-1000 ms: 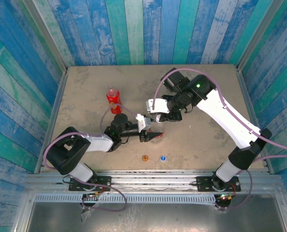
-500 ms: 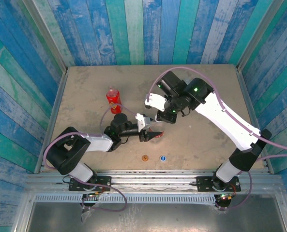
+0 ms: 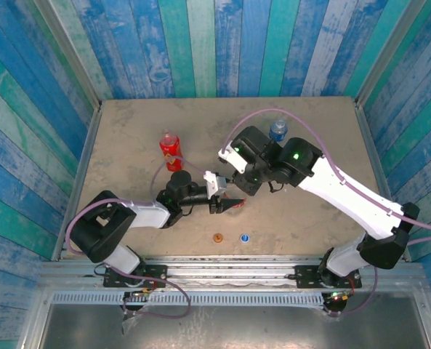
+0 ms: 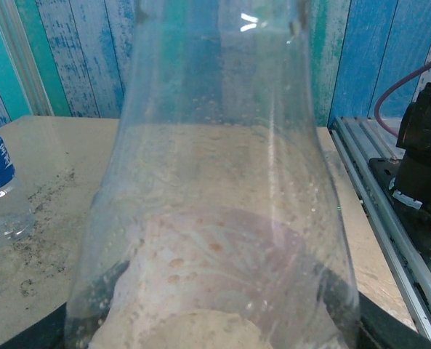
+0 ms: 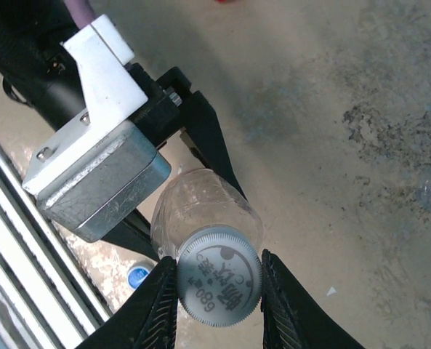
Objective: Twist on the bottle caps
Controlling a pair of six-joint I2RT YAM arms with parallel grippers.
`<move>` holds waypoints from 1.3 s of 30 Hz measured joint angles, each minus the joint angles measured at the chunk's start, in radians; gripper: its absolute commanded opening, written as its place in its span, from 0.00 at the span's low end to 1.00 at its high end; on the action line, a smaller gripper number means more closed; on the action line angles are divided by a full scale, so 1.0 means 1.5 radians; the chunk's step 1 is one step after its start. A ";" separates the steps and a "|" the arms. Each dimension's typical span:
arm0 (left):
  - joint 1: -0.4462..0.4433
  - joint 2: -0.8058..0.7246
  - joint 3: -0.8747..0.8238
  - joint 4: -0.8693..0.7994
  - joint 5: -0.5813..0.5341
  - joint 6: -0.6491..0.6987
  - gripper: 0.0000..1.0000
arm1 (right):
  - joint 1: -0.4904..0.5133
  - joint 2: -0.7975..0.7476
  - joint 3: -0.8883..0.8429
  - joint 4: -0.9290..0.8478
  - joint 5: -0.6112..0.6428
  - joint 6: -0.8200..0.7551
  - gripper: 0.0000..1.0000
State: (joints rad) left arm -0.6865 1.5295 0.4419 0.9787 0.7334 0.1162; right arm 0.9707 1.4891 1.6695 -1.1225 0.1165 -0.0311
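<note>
Left gripper (image 3: 230,206) clamps clear bottle (image 5: 200,207); right gripper (image 5: 220,291) pinches white cap (image 5: 216,278) atop bottle; a tilted cap could cross-thread.

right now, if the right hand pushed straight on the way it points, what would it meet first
The white cap, which the right hand grips; right behind it, the bottle it sits on.
</note>
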 measured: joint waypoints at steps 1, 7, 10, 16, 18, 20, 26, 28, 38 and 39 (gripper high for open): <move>0.000 0.000 0.000 0.000 -0.001 -0.001 0.60 | 0.001 -0.005 -0.007 0.007 0.004 0.006 0.22; 0.000 0.003 0.000 0.006 -0.007 -0.012 0.60 | 0.002 -0.029 -0.042 0.044 0.011 0.008 0.25; 0.000 0.003 0.000 0.007 -0.008 -0.015 0.60 | 0.002 -0.036 -0.054 0.057 0.012 0.008 0.24; 0.000 0.003 0.000 0.008 -0.018 -0.026 0.59 | 0.001 -0.033 -0.055 0.067 0.022 0.043 0.18; 0.000 0.003 0.000 0.009 -0.022 -0.030 0.59 | 0.001 -0.032 -0.058 0.072 0.026 0.071 0.17; 0.000 0.003 0.000 0.009 -0.029 -0.034 0.59 | 0.001 -0.032 -0.059 0.075 0.033 0.110 0.17; -0.001 0.003 -0.001 0.012 -0.046 -0.043 0.59 | 0.017 -0.031 -0.064 0.080 0.076 0.227 0.16; -0.002 0.003 -0.002 0.013 -0.047 -0.043 0.59 | 0.025 -0.028 -0.064 0.078 0.093 0.259 0.16; -0.001 0.002 -0.008 0.018 -0.047 -0.028 0.60 | 0.033 0.039 0.035 -0.020 0.099 0.340 0.08; -0.001 0.002 -0.009 0.019 -0.046 -0.027 0.60 | 0.033 0.043 0.043 -0.029 0.096 0.342 0.07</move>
State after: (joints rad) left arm -0.6884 1.5318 0.4286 1.0065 0.6643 0.0761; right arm 1.0195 1.5543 1.7348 -1.1660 0.2604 0.4816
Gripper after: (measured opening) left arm 0.597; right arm 0.295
